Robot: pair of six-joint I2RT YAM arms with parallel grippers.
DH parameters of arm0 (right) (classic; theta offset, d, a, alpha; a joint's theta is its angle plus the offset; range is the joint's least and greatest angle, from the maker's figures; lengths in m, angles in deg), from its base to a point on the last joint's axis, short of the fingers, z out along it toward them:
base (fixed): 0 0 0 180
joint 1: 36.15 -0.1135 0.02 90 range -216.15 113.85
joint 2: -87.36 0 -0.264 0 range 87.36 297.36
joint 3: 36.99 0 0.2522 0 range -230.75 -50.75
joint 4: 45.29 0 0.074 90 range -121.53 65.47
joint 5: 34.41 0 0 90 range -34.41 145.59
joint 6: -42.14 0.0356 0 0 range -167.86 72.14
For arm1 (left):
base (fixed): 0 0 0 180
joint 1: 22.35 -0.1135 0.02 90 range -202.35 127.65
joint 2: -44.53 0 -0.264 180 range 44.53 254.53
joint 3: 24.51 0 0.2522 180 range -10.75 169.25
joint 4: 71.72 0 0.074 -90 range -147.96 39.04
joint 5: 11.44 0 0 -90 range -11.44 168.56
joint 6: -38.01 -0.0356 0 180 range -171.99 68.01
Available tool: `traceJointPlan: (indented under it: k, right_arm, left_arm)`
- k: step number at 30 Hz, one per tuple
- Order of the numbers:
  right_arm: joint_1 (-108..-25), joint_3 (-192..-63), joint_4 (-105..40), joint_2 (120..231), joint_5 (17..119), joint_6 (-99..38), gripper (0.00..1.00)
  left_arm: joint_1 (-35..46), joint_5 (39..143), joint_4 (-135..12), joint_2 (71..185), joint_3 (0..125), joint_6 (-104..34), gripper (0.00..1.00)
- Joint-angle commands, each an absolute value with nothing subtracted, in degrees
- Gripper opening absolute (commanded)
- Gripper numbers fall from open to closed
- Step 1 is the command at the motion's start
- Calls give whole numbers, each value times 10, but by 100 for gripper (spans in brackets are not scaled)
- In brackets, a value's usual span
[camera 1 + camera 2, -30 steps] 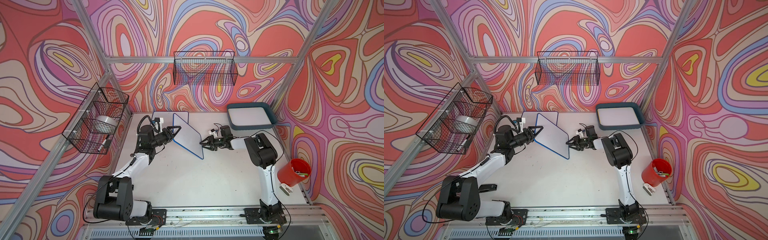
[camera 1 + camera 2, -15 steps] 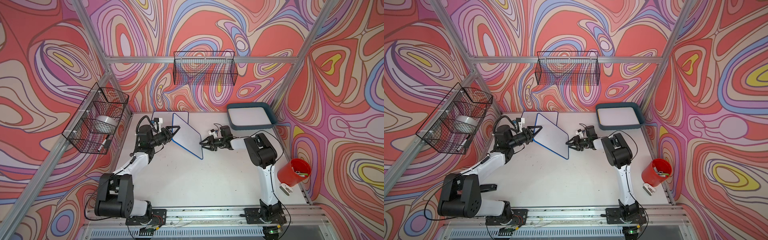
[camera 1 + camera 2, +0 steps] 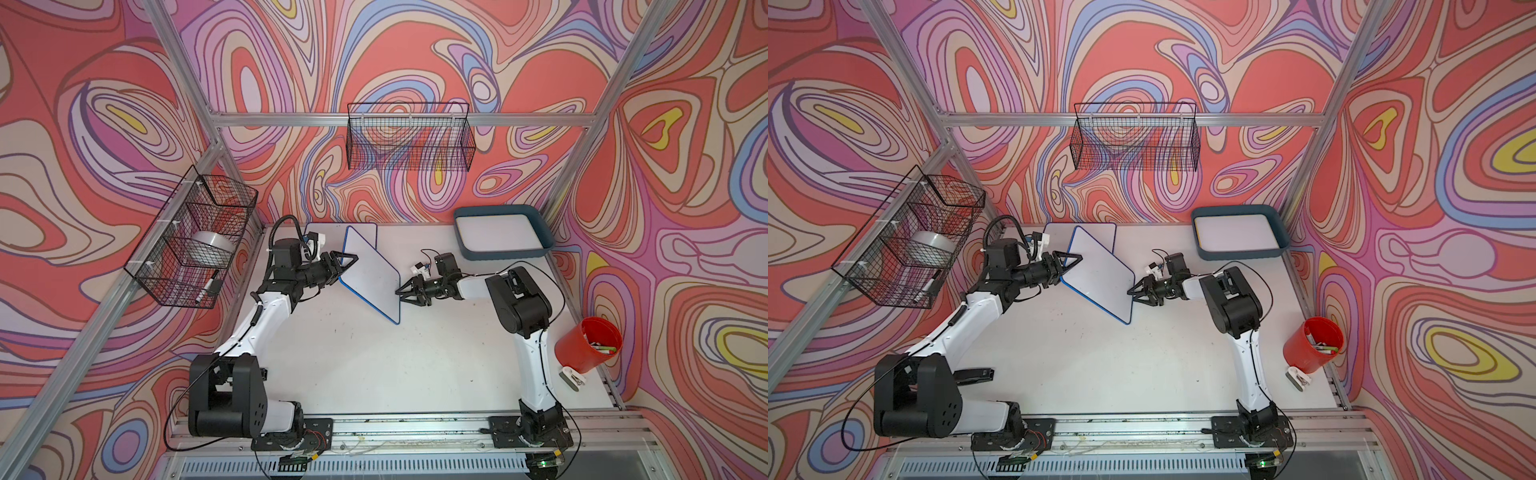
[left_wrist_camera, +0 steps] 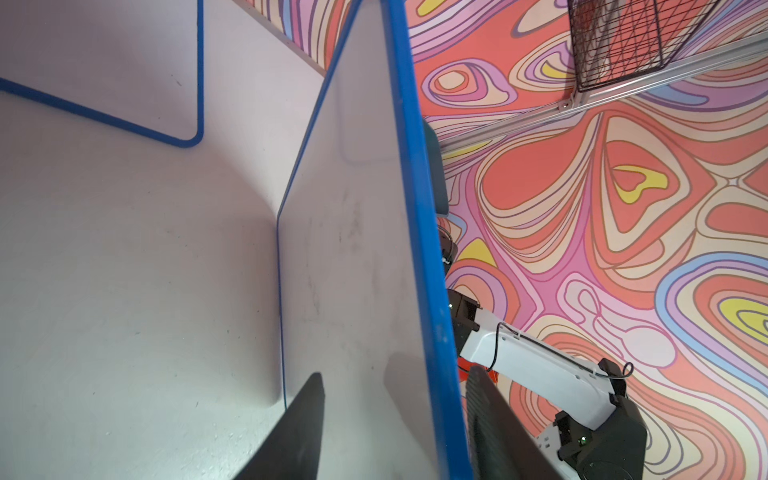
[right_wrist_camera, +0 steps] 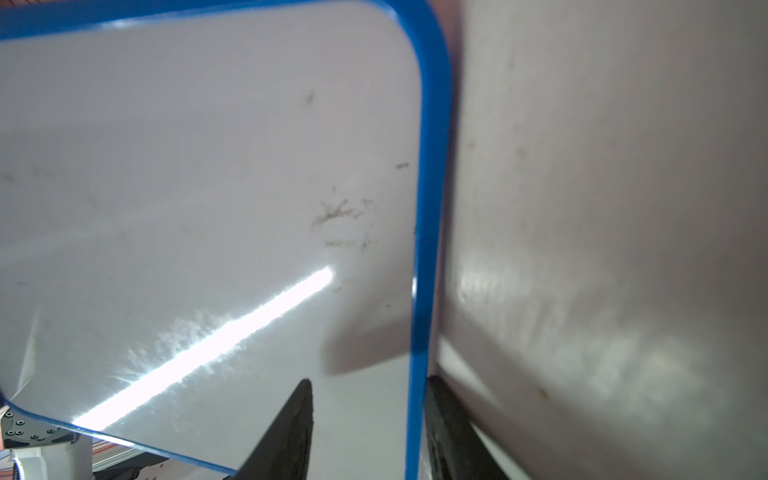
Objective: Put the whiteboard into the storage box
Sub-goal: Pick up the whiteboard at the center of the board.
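Both left fingers [image 3: 348, 257] and right fingers [image 3: 406, 286] spread, astride whiteboard [image 3: 370, 270] ends, tilted on edge, long axis far-left to near-right

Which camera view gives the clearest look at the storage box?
The top views: both show the whole storage box with all four walls. The left wrist view catches only a teal sliver of it behind the whiteboard; the right wrist view shows none of it.
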State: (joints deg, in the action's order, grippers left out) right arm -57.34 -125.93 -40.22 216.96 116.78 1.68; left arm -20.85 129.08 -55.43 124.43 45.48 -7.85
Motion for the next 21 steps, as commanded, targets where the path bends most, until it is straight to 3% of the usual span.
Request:
traceJointPlan:
  k: [1, 21]
  right_arm:
    - [-590, -1272, -377, 2181, 1212, 1, 46]
    - [-590, -1286, -377, 2196, 1214, 1, 46]
  left_arm:
    - [-211, 1295, -461, 1248, 468, -126, 51]
    - [-236, 1332, -423, 1241, 516, -138, 53]
